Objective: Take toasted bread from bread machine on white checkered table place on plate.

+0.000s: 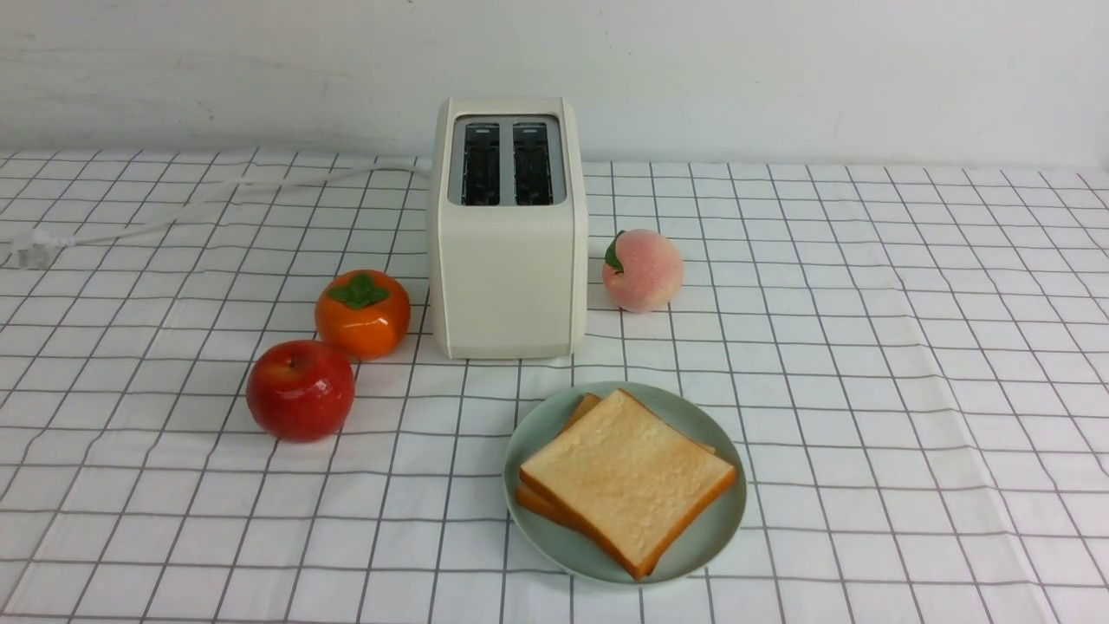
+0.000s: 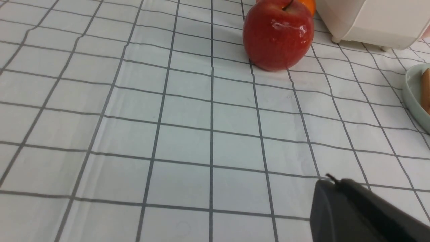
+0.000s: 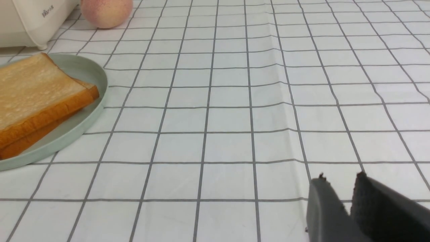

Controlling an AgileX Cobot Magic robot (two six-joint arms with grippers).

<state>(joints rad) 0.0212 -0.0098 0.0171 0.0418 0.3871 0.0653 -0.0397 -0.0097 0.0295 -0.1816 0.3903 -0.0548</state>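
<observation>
In the front view, both slices of toasted bread (image 1: 628, 481) are seen stacked on the plate (image 1: 541, 425), near of the bread machine (image 1: 509, 230), whose slots are empty; no arm is shown. In the left wrist view, the left gripper (image 2: 331, 183) is pressed together above the white checkered table (image 2: 151, 117), the plate lying to its right. In the right wrist view, the right gripper (image 3: 341, 183) is slightly parted, empty, the toast well to its left.

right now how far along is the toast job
Done, it seems: both slices of toasted bread lie stacked on the plate, and both slots of the bread machine look empty. In hand: nothing; the left pincer is shut, the right pincer slightly parted, both over bare cloth. Nothing visibly left.
</observation>
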